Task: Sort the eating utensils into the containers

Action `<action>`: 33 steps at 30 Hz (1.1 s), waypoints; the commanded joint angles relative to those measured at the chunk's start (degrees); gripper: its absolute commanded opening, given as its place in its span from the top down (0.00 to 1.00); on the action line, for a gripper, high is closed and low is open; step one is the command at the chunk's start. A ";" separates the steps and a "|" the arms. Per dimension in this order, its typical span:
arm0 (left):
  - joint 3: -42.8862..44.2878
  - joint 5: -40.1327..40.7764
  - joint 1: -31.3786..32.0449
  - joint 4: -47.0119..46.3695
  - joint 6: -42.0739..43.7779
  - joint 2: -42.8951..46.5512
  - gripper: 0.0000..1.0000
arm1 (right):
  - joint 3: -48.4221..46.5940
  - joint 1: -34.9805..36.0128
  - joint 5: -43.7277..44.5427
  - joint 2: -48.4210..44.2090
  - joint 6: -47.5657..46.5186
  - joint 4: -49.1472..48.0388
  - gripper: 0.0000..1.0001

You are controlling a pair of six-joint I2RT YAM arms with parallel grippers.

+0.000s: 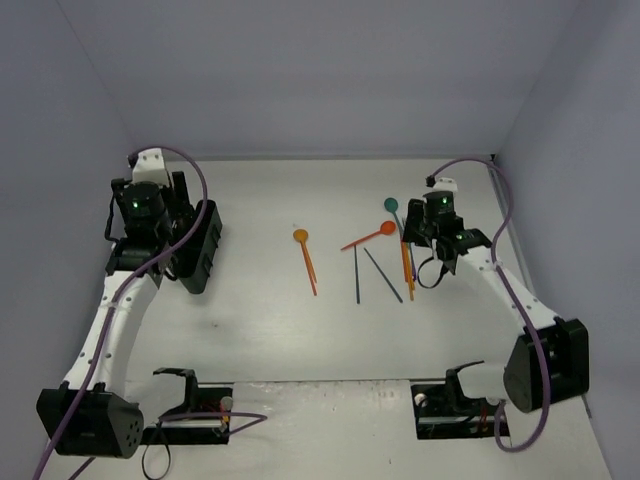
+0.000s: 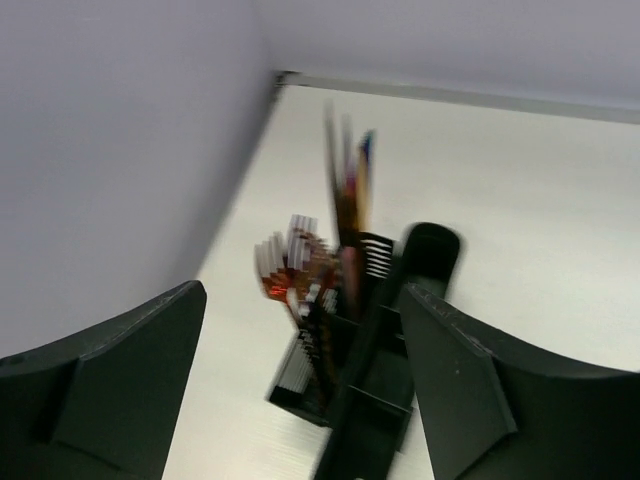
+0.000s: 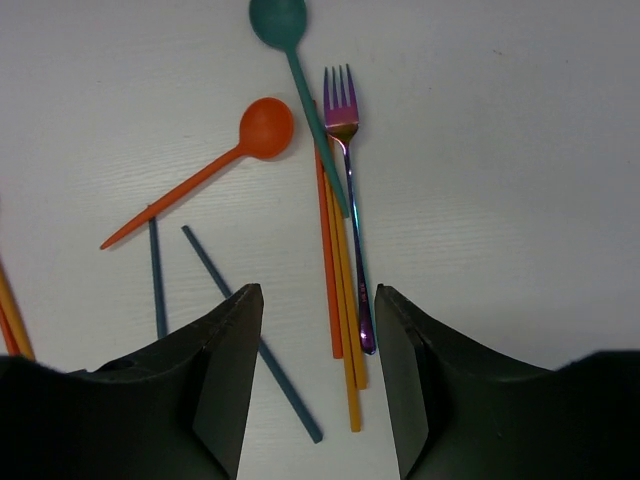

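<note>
The black plastic caddy [image 1: 204,250] stands at the table's left side. In the left wrist view the caddy [image 2: 375,400] is blurred, with several utensils [image 2: 345,195] standing upright in its compartments. My left gripper [image 2: 303,300] hangs above it, open and holding nothing. My right gripper [image 3: 318,308] hovers partly open well above a bundle of one orange stick [image 3: 327,250], two yellow sticks [image 3: 346,330] and a purple iridescent fork [image 3: 346,160]; their near ends lie on the table below the fingers, ungripped. A teal spoon [image 3: 281,22] crosses the bundle's top and an orange spoon [image 3: 262,130] lies to its left.
Two blue sticks [image 3: 156,280] [image 3: 255,345] lie left of the bundle. A second orange spoon [image 1: 305,256] rests beside an orange stick near the table's middle. Grey walls close in on the left, back and right. Both arm bases sit at the near edge.
</note>
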State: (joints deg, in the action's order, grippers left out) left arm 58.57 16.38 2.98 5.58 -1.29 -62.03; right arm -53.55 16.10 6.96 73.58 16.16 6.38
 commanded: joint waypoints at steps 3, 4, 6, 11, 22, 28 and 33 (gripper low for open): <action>0.29 -19.93 0.12 13.04 -10.73 4.64 0.24 | -4.66 -4.88 -2.24 9.35 0.04 -0.32 0.57; -1.54 -21.98 0.18 12.62 -11.75 5.74 0.23 | -5.38 -5.58 -2.34 11.44 -0.56 -0.32 0.60; -4.04 -23.83 0.18 12.61 -12.72 7.08 0.24 | -6.50 -6.17 -3.00 14.45 -1.39 -0.45 0.63; -5.89 -24.88 0.18 12.95 -12.22 8.45 0.23 | -10.23 -7.01 -4.13 21.54 -4.31 -1.13 0.73; -5.86 -27.39 0.09 12.87 -13.19 7.68 0.24 | -17.24 -7.99 -5.41 30.93 -7.90 -1.72 0.75; -5.84 -27.80 0.09 12.78 -13.40 7.62 0.23 | -19.59 -8.37 -5.86 34.10 -7.80 -1.72 0.76; -5.95 -28.12 0.09 12.82 -13.48 7.13 0.24 | -20.57 -8.37 -6.44 36.03 -7.78 -1.81 0.77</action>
State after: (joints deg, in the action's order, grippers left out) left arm 51.27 -10.60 3.01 20.87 -14.00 -54.77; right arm -71.13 8.16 1.22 109.10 8.89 5.61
